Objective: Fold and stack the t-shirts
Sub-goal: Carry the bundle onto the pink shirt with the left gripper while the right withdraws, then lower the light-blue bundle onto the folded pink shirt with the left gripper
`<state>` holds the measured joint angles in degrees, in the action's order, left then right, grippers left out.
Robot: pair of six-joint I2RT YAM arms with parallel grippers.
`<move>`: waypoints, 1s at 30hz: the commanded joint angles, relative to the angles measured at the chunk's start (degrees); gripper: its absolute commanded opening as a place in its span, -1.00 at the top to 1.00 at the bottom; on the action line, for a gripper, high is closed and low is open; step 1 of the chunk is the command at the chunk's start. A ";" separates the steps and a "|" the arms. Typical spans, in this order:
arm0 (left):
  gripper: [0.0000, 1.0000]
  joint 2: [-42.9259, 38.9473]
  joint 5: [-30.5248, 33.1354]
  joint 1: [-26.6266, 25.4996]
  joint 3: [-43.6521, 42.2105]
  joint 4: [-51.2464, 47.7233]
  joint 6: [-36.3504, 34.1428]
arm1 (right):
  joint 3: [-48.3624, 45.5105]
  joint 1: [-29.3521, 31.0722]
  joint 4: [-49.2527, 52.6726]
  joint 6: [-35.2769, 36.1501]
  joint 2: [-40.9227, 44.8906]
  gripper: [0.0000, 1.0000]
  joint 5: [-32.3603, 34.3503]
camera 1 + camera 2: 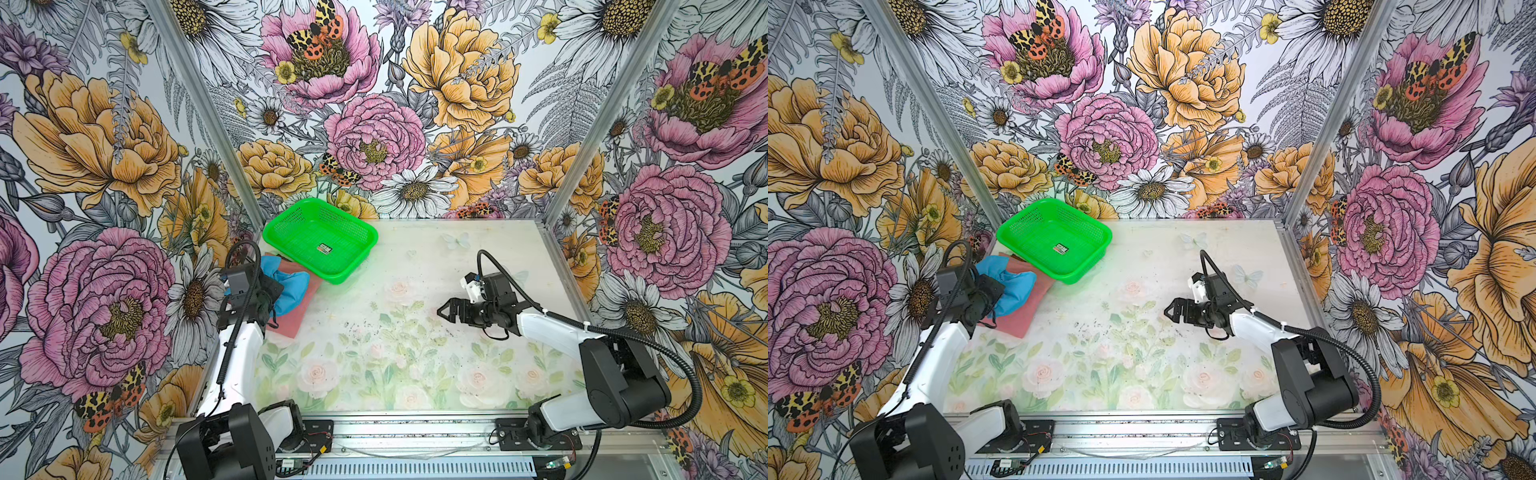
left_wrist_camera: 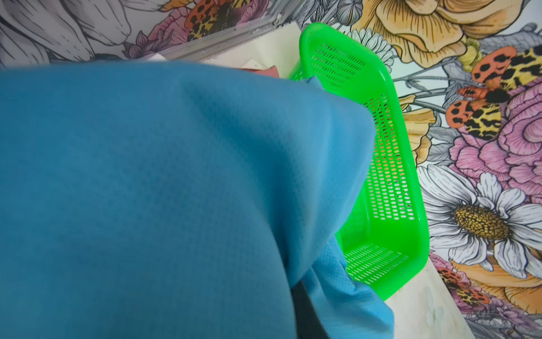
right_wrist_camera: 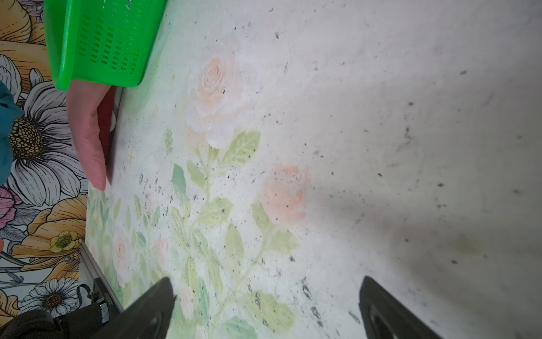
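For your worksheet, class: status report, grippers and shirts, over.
Left gripper shut on blue t-shirt, bunched. Right gripper open, empty. Green basket overlaps red-pink t-shirt.

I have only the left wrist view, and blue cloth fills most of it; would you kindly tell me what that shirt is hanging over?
Observer: The blue shirt hangs bunched from the left gripper above the red shirt, which lies flat on the table.
Operator: Thank you. And what is the other arm doing?
Observer: The right end effector is open over bare table, right of centre and well apart from both shirts.
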<state>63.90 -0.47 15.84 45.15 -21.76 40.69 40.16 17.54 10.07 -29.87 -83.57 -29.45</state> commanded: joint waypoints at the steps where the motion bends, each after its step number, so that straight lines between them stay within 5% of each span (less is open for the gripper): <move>1: 1.00 2.28 2.26 0.28 -1.48 10.00 4.14 | 1.05 -0.27 -0.29 1.39 1.00 -0.99 -0.79; 14: 0.98 12.35 5.35 -2.30 -3.91 22.09 8.25 | 0.62 -0.74 0.56 1.83 1.05 -0.99 -0.68; 18: 0.84 12.44 6.95 -2.56 -5.21 22.69 8.60 | 0.79 -1.06 0.75 2.04 0.82 -0.99 -0.78; 21: 0.52 12.71 5.49 -1.92 -6.37 25.29 8.71 | 1.13 -1.18 0.96 2.16 0.50 -0.99 -1.03; 24: -0.14 13.56 2.08 -1.18 -6.37 26.55 8.58 | 1.63 -1.28 1.30 2.27 0.14 -0.99 -1.25; 27: -0.67 11.55 3.92 -1.23 -5.82 23.02 8.12 | 2.02 -1.27 1.53 2.27 0.06 -0.99 -1.23; 30: -0.98 7.69 7.13 -0.91 -4.78 17.81 6.84 | 2.21 -1.26 1.49 2.18 0.07 -0.99 -1.35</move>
<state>75.40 3.84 14.24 38.98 -1.15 49.17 40.40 16.78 11.42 -28.80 -83.59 -30.28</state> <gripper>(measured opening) 0.974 0.994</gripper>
